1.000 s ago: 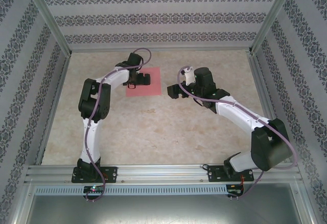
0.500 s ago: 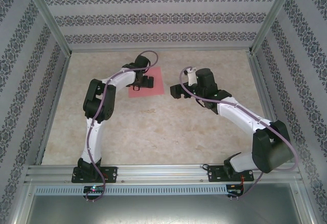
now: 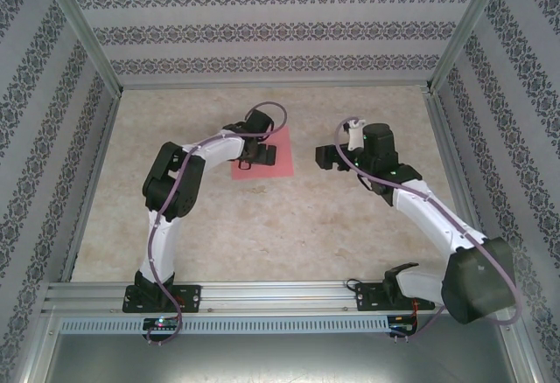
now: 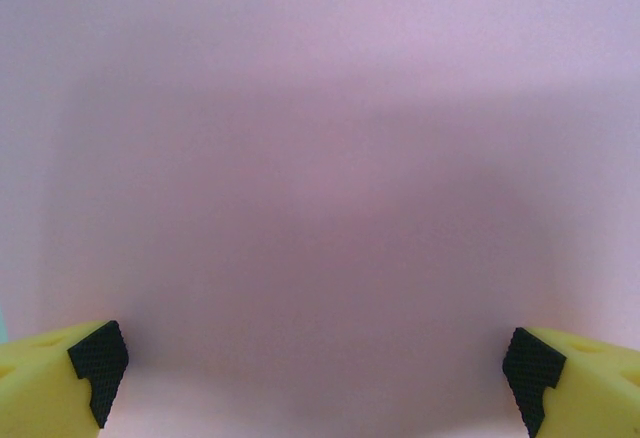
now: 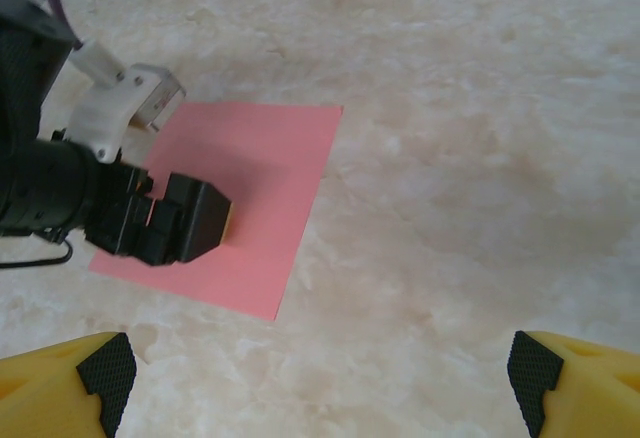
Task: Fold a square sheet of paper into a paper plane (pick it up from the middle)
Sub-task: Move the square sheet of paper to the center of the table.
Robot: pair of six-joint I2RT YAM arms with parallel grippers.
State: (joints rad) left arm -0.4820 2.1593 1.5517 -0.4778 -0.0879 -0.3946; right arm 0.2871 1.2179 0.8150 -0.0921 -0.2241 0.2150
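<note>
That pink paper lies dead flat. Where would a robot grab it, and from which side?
The middle of the square sheet of paper, from straight above. It lies flat on the table with no raised edge to get under, so pinching the centre into a ridge probably works best. The left gripper hangs over it, jaws open.

OVERHEAD: The left hand (image 3: 248,156) is covering the 10 o'clock corner of the square sheet of paper (image 3: 278,163), hiding that edge. At the left wrist, the pink surface is blurring out of focus, its borders running off-frame. The fingertips (image 5: 108,366) of the right hand (image 5: 320,373) are being cropped at 5 and 7 o'clock in its wrist view.
</note>
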